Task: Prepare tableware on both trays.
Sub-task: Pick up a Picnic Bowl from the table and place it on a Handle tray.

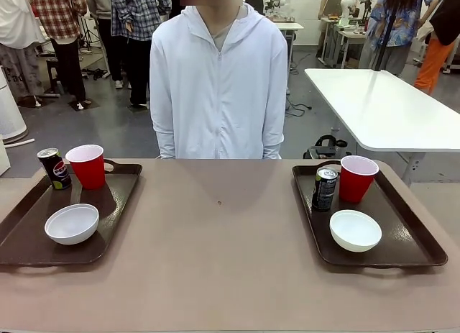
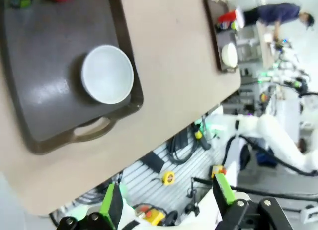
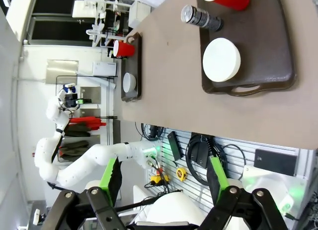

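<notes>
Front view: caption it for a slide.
Two trays, each holding a red cup, bowl and can; person stands behind.

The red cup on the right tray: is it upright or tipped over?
Upright. The red cup stands on its base at the far end of the right tray, its open mouth facing up, beside the dark can.

The front view looks level across the table [image 1: 223, 275] from its near edge toward a person [image 1: 219, 81] at the far edge. The left wrist view hangs high off the near edge, looking down on the left tray [image 2: 54, 96]. The right wrist view, high too, looks down on the right tray [image 3: 268, 51]; both share the tabletop.
</notes>
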You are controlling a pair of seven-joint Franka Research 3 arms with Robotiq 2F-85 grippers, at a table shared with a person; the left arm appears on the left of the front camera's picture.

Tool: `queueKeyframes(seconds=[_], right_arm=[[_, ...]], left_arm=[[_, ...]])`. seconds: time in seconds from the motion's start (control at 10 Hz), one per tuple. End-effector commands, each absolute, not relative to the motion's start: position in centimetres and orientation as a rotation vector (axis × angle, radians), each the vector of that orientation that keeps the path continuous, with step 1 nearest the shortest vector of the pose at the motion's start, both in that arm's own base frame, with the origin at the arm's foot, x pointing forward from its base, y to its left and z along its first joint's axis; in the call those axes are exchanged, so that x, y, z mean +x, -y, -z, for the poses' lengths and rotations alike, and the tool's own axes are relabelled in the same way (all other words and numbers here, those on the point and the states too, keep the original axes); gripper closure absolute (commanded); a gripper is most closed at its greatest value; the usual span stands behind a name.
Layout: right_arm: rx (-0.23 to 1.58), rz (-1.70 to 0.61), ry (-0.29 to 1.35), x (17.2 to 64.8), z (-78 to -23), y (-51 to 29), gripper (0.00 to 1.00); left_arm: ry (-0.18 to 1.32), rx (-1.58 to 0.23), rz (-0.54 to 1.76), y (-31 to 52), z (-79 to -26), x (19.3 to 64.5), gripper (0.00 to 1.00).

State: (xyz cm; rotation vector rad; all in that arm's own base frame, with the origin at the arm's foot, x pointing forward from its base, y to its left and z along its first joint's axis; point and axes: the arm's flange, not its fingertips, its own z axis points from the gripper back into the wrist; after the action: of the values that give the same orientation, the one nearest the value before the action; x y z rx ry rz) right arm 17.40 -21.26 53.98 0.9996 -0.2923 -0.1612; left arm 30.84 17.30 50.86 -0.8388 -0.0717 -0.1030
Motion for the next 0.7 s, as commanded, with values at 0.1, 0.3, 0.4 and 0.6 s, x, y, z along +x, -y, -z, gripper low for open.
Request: queueKeyframes(seconds=[0.1, 0.3, 0.4, 0.6], right_arm=[[0.997, 0.165, 0.296, 17.5, -53.8, 21.3, 0.11], [0.997, 0.165, 0.296, 17.5, -53.8, 21.3, 0.11], [0.997, 0.165, 0.296, 17.5, -53.8, 21.3, 0.11], [0.997, 0.165, 0.296, 17.5, -53.8, 21.3, 0.11]], left_arm=[[0.293, -0.874, -0.091, -19.6, -50.5, 28.1, 0.04], [0.263, -0.855, -0.117, -20.9, -50.9, 28.3, 0.04], [0.219, -0.843, -0.121, -21.1, -50.4, 28.0, 0.04], [0.258, -0.863, -0.106, -21.8, -50.7, 27.7, 0.04]])
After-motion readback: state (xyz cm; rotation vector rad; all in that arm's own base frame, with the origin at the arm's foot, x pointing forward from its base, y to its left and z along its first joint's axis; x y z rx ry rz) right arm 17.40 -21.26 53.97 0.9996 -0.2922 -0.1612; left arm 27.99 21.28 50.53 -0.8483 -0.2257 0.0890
